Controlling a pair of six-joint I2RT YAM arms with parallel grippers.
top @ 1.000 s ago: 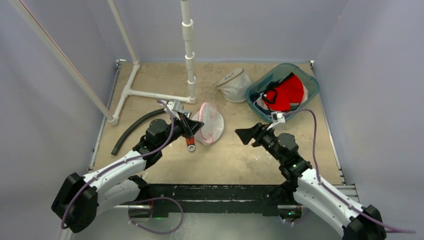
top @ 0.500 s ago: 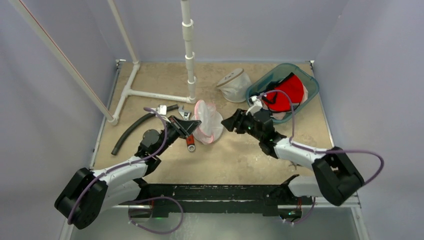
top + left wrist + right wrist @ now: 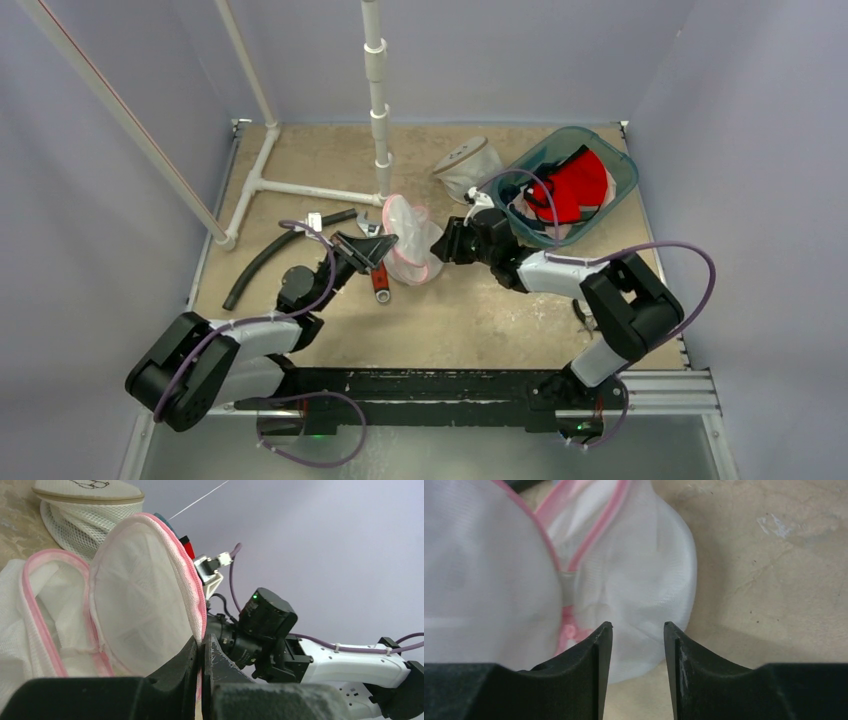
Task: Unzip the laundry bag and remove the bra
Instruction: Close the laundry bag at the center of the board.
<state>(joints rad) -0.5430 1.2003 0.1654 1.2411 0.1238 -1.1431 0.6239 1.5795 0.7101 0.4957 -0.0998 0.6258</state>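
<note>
1 rnd white-mesh laundry bag [image 3: 413,243]

At the bottom centre, the left gripper [image 3: 201,645] has its black fingers pressed together on the pink-trimmed edge of the white mesh laundry bag [image 3: 140,610], which fills the left half of the frame. A second mesh bag [image 3: 85,505] (beige-rimmed) sits at the upper left. The right arm [image 3: 265,625] reaches in from the right, a green light on its black wrist.

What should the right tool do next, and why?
Probably close on the mesh: the right tool is open with mesh of the laundry bag between its fingers, while the left tool is shut on the pink rim.
</note>
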